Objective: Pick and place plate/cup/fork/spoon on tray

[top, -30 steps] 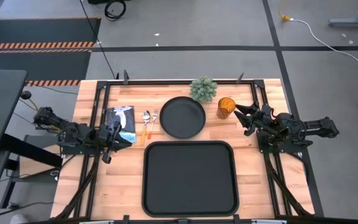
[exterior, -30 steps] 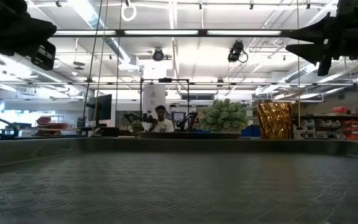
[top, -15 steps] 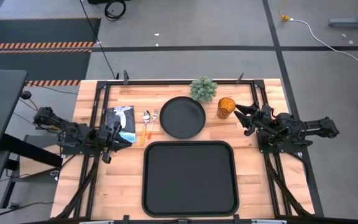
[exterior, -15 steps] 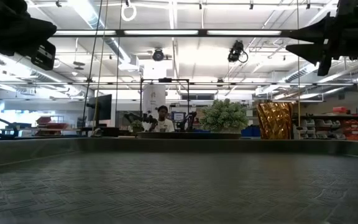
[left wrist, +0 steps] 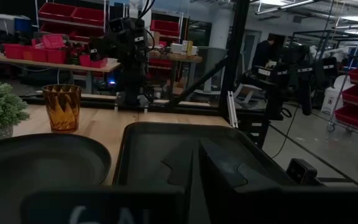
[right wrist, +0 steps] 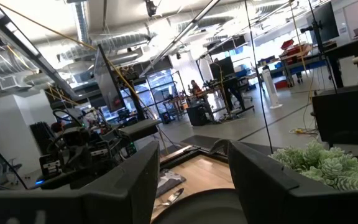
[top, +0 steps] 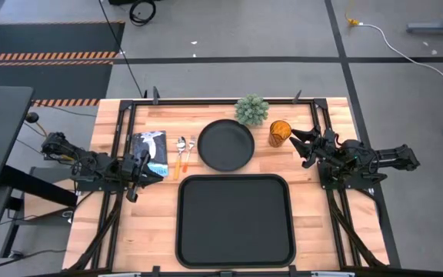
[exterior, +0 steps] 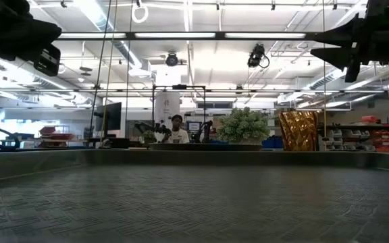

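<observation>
The black tray [top: 235,219] lies at the table's near middle. The round black plate [top: 225,145] lies flat just beyond it. The amber cup [top: 280,132] stands upright to the plate's right. The spoon [top: 181,154] and fork [top: 191,148] lie side by side to the plate's left. My left gripper [top: 160,171] is shut and empty, left of the cutlery, pointing toward the table's right. My right gripper [top: 297,145] is open and empty, just right of the cup. The cup [left wrist: 61,107], plate [left wrist: 42,165] and tray [left wrist: 166,140] also show in the left wrist view.
A small green plant [top: 251,110] stands at the far edge between the plate and the cup. A blue and white packet [top: 151,146] lies left of the spoon, by my left gripper. A dark frame [top: 129,108] runs along the table's edges. A person [exterior: 176,128] sits far behind the table.
</observation>
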